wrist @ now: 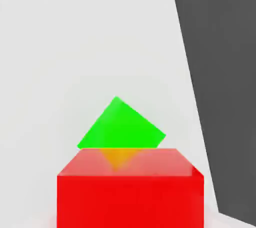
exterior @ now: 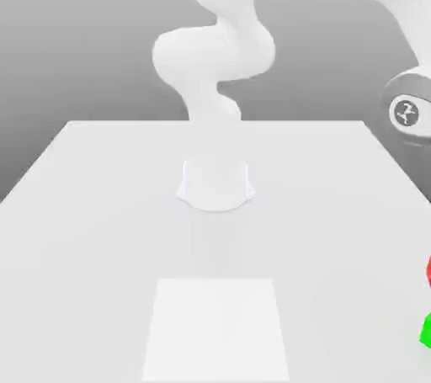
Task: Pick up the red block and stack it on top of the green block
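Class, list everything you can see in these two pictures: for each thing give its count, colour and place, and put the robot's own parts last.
red block: one, bright red, held in the gripper above the table at the exterior view's right; nearest the camera in the hand view.
green block: one, bright green, on the table just beyond the red block in the hand view, turned at an angle to it; whether they touch cannot be told.
table: one, white, spanning the exterior view.
square patch: one, paler white, flat on the table's near middle.
arm: one, white, rising from a round base at mid-table and bending off towards the exterior view's right.
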